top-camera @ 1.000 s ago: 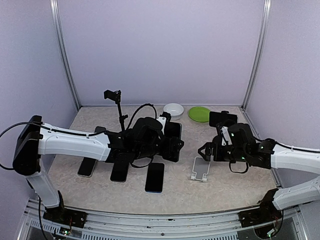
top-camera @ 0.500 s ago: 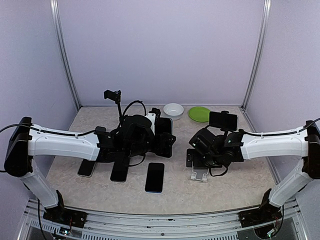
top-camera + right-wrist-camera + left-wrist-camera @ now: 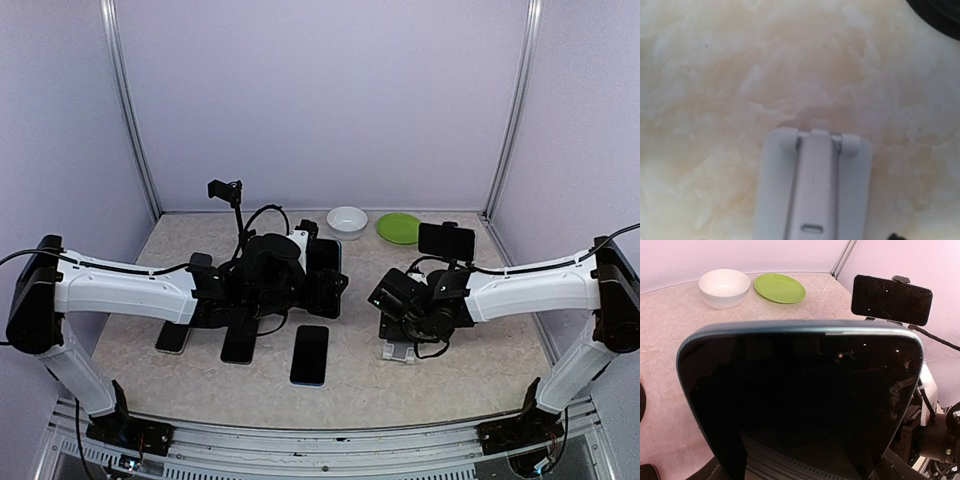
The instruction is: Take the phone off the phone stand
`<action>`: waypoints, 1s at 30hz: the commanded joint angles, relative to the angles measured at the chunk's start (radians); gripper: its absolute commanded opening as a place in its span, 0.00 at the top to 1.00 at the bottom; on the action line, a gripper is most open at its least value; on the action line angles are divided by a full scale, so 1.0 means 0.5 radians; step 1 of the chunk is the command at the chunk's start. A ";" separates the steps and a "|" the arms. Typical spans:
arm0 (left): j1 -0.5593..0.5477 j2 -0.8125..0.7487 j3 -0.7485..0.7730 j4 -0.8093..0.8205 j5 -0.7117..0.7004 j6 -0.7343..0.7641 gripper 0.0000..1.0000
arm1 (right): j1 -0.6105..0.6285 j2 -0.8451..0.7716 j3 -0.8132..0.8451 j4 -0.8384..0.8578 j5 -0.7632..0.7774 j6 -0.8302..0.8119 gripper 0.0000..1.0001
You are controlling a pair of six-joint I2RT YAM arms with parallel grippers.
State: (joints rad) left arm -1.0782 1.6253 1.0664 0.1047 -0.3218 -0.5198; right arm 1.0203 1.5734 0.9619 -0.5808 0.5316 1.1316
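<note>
My left gripper (image 3: 322, 283) is shut on a dark phone with a blue rim (image 3: 324, 260), held upright above the table left of centre. The phone's black screen fills the left wrist view (image 3: 800, 400) and hides the fingers. The white phone stand (image 3: 400, 350) lies flat on the table with no phone on it. My right gripper (image 3: 398, 322) hangs close above the stand, pointing down. The right wrist view shows the stand (image 3: 812, 190) from directly above. Its fingers do not show there.
A second black phone (image 3: 446, 240) sits in a black holder at the back right and also shows in the left wrist view (image 3: 891, 299). A white bowl (image 3: 347, 220) and green plate (image 3: 399, 227) stand at the back. Flat phones (image 3: 310, 354) (image 3: 238, 343) (image 3: 174, 335) lie front left.
My right arm has swung left and come down over the stand. My left gripper has drawn the phone slightly left and back, away from the stand.
</note>
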 commanded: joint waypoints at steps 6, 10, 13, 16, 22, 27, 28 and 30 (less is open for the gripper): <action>0.015 -0.075 0.024 0.096 -0.031 -0.010 0.42 | -0.049 -0.072 -0.051 0.231 0.038 -0.141 0.47; 0.017 -0.072 0.014 0.088 -0.028 -0.020 0.42 | -0.112 -0.077 -0.017 0.402 0.017 -0.396 0.51; 0.018 -0.072 0.002 0.093 -0.025 -0.032 0.42 | -0.173 -0.049 0.026 0.537 -0.018 -0.629 0.53; 0.024 -0.074 -0.014 0.094 -0.025 -0.042 0.43 | -0.247 0.002 0.089 0.645 -0.073 -0.812 0.53; 0.035 -0.093 -0.054 0.103 -0.025 -0.057 0.43 | -0.363 0.129 0.203 0.803 -0.181 -1.027 0.53; 0.040 -0.094 -0.060 0.091 -0.027 -0.065 0.43 | -0.441 0.265 0.318 0.893 -0.257 -1.127 0.52; 0.040 -0.094 -0.063 0.090 -0.028 -0.068 0.43 | -0.457 0.295 0.343 0.900 -0.256 -1.146 0.51; 0.040 -0.097 -0.065 0.083 -0.028 -0.068 0.43 | -0.480 0.349 0.386 0.913 -0.255 -1.186 0.51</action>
State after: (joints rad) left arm -1.0653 1.6230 1.0367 0.1036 -0.3222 -0.5461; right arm 0.8055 1.7084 1.0977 -0.1909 0.4141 0.6071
